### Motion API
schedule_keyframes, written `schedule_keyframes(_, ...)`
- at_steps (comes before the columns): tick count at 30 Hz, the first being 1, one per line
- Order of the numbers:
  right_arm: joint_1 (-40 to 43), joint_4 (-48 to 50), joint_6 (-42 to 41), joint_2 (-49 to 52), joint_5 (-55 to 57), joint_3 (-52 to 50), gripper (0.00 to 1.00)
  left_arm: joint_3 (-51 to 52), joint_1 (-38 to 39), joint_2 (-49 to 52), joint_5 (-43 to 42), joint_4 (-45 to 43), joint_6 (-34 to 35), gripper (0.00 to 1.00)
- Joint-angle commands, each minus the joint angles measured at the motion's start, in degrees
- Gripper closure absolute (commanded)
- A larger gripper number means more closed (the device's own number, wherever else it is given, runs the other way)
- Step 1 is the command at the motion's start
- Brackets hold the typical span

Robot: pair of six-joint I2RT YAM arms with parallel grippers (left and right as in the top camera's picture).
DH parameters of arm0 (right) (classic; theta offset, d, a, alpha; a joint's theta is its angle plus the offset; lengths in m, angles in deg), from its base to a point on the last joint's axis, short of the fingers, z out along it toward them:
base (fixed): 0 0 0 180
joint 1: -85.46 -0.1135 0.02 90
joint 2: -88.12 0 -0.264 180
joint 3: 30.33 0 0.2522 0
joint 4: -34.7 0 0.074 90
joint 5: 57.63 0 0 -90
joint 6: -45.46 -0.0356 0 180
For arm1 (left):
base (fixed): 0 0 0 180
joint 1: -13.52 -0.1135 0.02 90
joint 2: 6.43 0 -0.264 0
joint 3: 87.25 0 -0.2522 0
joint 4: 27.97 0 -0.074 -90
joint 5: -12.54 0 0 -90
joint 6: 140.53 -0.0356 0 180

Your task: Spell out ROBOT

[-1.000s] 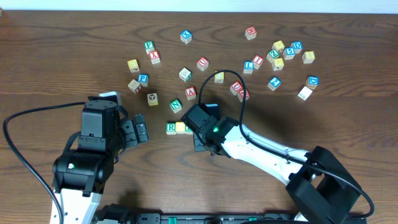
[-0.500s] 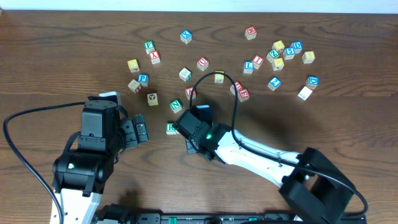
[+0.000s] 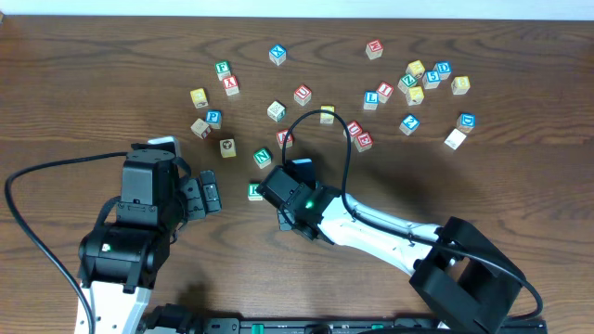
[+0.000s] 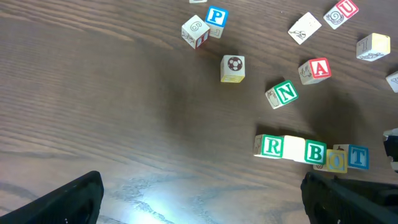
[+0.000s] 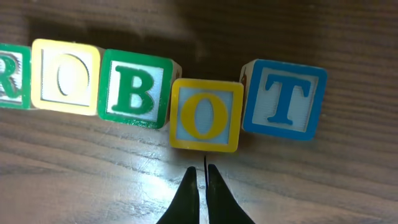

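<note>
While right gripper (image 5: 201,171), tips together, sits by 2nd O block (image 5: 206,116), N block (image 4: 285,93) lies nr R block (image 4: 272,146).

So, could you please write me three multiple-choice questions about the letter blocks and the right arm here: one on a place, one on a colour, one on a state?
1. Where is the second O block?
A) between the B block and the T block, slightly below their line
B) stacked on another block
C) far away from the row

2. What colour is the letter on the T block?
A) red
B) blue
C) green

3. What is the state of the right pincer?
A) open around the second O block
B) shut on the T block
C) shut, holding nothing

Answers:
1 A: the right wrist view shows it between the two, sitting lower than both.
2 B: the T and its frame are blue.
3 C: its fingers meet just below the second O block, with nothing between them.
</note>
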Motion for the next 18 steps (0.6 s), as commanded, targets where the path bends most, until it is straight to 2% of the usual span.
schedule_keyframes(1, -0.87, 0.83, -0.74, 0.83, 2.32, -0.44, 0.99, -1.27, -0.31, 0.02, 0.28, 0.11, -0.70, 0.00)
schedule_keyframes(18, -0.85, 1.84, -0.83, 2.25, 3.15, -0.44, 0.99, -1.27, -0.31, 0.02, 0.28, 0.11, -0.70, 0.00)
